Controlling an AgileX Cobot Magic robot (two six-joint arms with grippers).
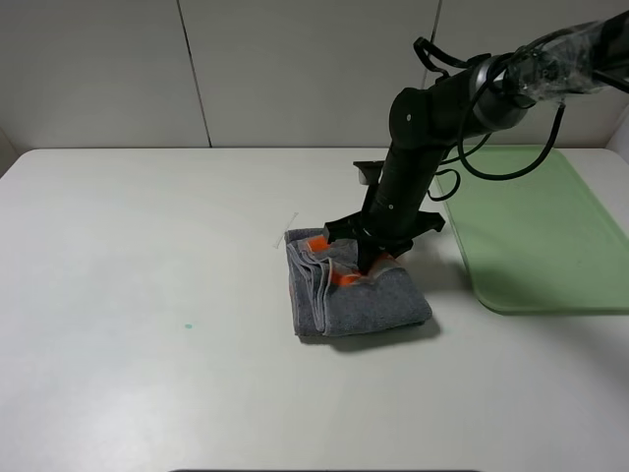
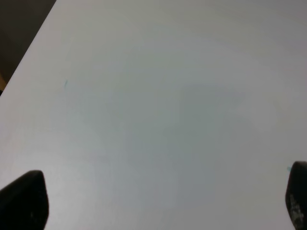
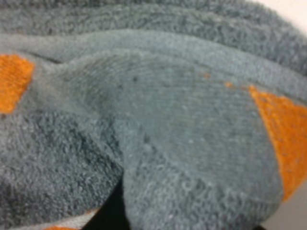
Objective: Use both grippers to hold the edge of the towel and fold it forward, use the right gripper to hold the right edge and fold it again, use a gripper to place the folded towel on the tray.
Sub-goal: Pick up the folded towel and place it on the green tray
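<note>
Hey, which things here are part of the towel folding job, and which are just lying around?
Part of the job:
folded dark grey terry towel
flat light green plastic tray
right gripper, pressed into the towel

Just lying about:
small white scrap on the white table

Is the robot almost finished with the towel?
Nearly. The towel already lies folded into a small bundle on the table. The right claw is pressed down into its far edge, seemingly pinching it. Left to do: carry it onto the green tray, which sits bare beside it.
</note>
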